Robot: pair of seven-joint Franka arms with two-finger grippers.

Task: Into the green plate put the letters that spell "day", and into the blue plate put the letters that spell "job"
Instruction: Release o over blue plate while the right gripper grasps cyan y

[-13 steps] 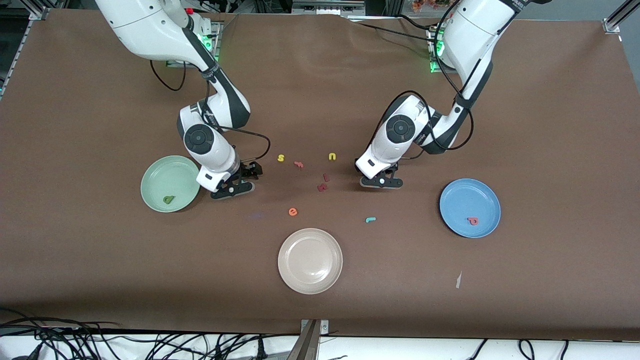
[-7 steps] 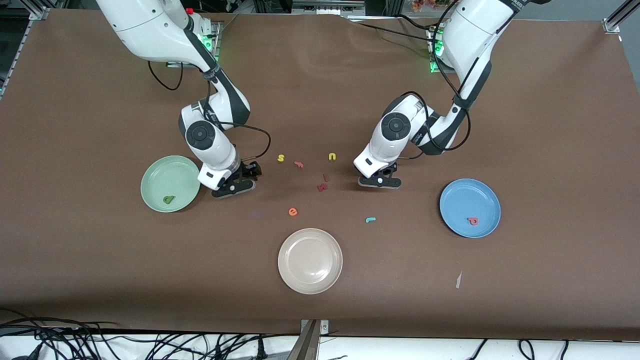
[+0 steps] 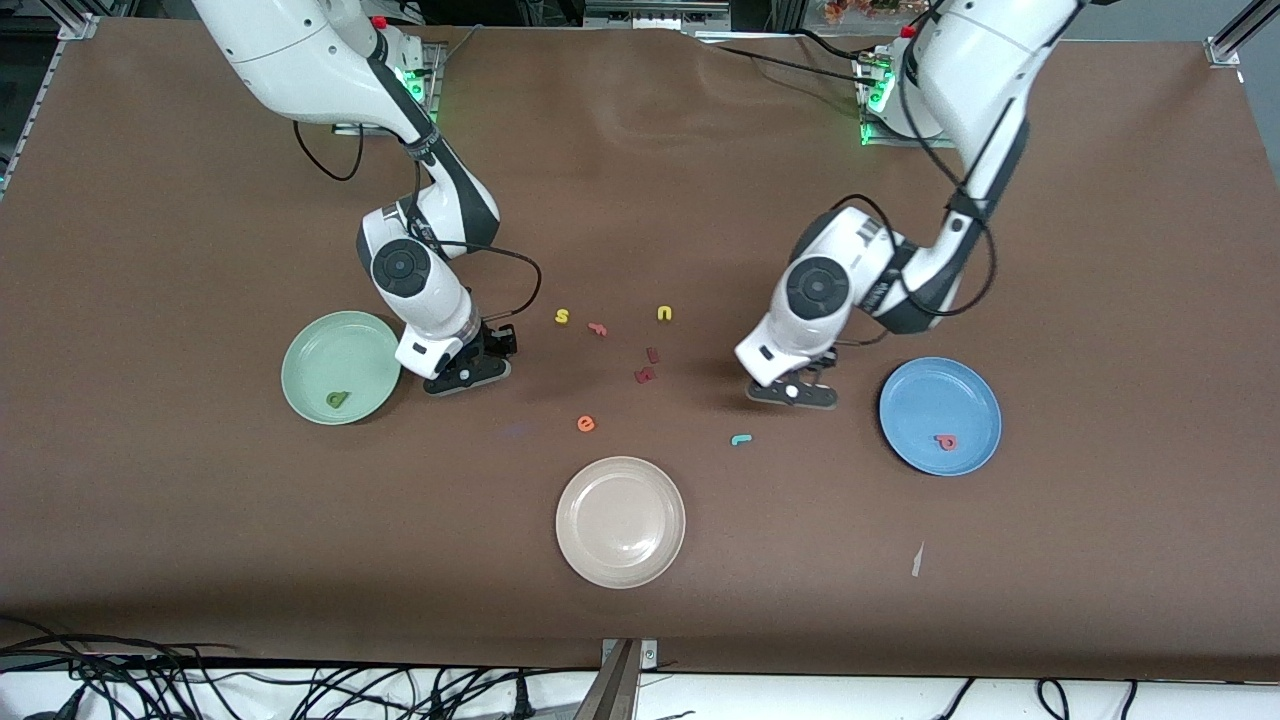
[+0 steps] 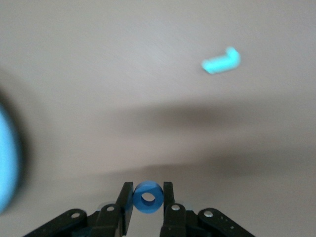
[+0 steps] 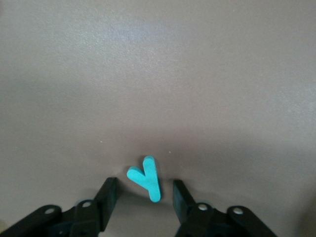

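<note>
My left gripper [image 3: 795, 393] [image 4: 147, 186] hangs low over the table beside the blue plate [image 3: 930, 395], shut on the blue ring "o" [image 4: 157, 205]. The pinkish-red "b" [image 3: 945, 441] lies in that plate. The teal "j" [image 3: 741, 438] [image 4: 221, 60] lies on the cloth nearer the front camera than that gripper. My right gripper [image 3: 466, 372] [image 5: 145, 181] is down at the table beside the green plate [image 3: 330, 350], open, its fingers either side of the teal "y" [image 5: 146, 177] with a gap on each side. The olive "a" [image 3: 338, 399] lies in the green plate.
A beige plate [image 3: 620, 520] sits at the front middle. Loose letters lie mid-table: orange "e" [image 3: 586, 424], dark red ones [image 3: 645, 375], yellow "s" [image 3: 562, 316], yellow "u" [image 3: 664, 313]. A white scrap [image 3: 916, 560] lies near the front edge.
The left arm has carried the blue "o" from mid-table toward the blue plate. The right gripper's fingers have narrowed around the "y" while it stayed in place.
</note>
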